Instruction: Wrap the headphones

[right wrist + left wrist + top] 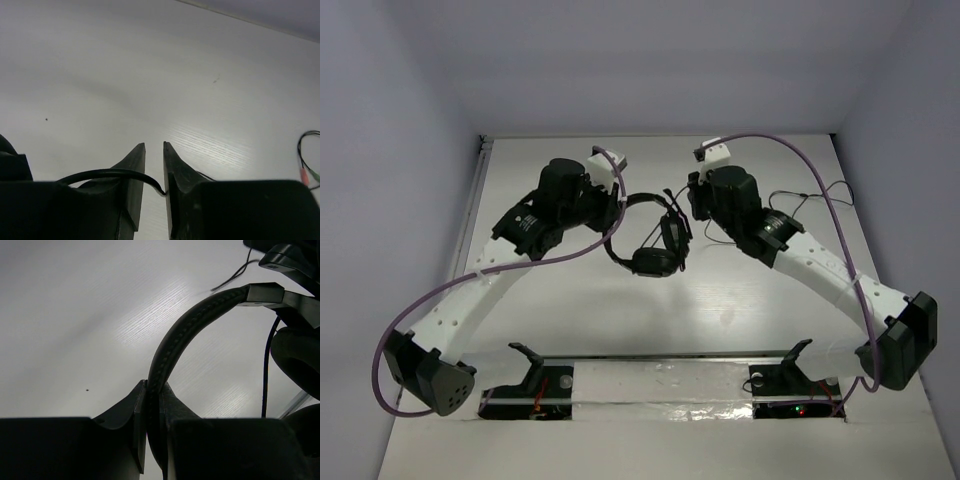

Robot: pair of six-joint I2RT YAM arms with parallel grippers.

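Left tool [152, 405] astride headphones [195, 320] (mid-table [75, 315])

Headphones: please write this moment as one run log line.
left gripper: shut on headphones headband | right gripper: pinching cable | wrap: not done

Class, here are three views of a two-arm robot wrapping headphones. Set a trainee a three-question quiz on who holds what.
1. True or false: the left gripper is shut on the headband.
2. What runs between the jaws of the right gripper? A) an earcup B) the cable C) nothing
3. Fill in: from above, the headphones sit ______ the two grippers.

Key
1. True: the band is pinched between the jaws.
2. B: the thin cable passes into the narrow gap.
3. Between.
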